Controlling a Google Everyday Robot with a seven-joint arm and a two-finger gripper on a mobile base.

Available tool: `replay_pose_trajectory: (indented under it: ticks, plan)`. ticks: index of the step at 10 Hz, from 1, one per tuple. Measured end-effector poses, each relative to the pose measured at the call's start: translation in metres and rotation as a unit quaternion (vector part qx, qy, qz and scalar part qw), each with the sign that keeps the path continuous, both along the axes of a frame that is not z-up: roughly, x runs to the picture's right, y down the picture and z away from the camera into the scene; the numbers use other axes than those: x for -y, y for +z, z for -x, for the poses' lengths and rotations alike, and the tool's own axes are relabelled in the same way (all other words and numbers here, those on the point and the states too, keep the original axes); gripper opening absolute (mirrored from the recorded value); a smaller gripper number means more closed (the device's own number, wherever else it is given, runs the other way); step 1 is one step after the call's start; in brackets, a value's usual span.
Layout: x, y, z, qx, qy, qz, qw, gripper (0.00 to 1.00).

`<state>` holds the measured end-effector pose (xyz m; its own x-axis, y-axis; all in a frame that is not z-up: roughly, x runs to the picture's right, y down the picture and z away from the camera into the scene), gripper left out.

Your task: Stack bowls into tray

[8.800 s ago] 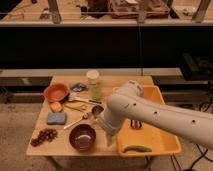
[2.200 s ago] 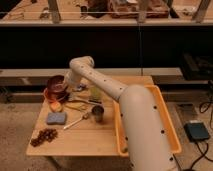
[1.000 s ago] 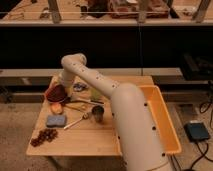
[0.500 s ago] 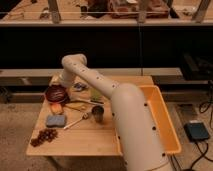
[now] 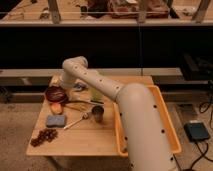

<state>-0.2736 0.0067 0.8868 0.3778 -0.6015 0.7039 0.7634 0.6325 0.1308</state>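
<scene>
Reaching across table (image 5: 75, 145) to its back-left corner, elbow cocked high. Noting gripper (image 5: 62, 87) low at right rim of maroon bowl (image 5: 53, 95), touching or just above, not telling which. Holding jaws spread full wide, gripping nothing that shows. Finding maroon bowl upright near left edge, well apart from tray (image 5: 170, 131). Not making out orange bowl on its own; spotting orange patch (image 5: 56, 107) just in front of maroon bowl, possibly a rim, possibly some other item. Logging cup (image 5: 98, 113), spoon (image 5: 76, 121), sponge (image 5: 56, 120) and grapes (image 5: 44, 136) across front half, cup nearest the tray. Judging the coming carry as hinging on one relation: placing tray off to right of gripper as viewed, clear across table, with long axis running front to back along right edge, so allowing entry anywhere along its left wall. Expecting need for a firm pinch on the rim, then a lift above cup and wall before swinging right. Seeing little of tray floor behind arm. Reckoning maroon bowl not yet in tray, stacking there not yet done.
</scene>
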Motion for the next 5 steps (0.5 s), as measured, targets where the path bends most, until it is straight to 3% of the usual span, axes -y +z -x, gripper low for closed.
replay_pose_trajectory:
  ticks: [3, 5]
  plan:
    - [-0.006, 0.003, 0.015, 0.001, 0.003, 0.001, 1.0, 0.8]
    - [-0.014, 0.015, 0.027, -0.002, 0.011, 0.013, 0.9999, 0.8]
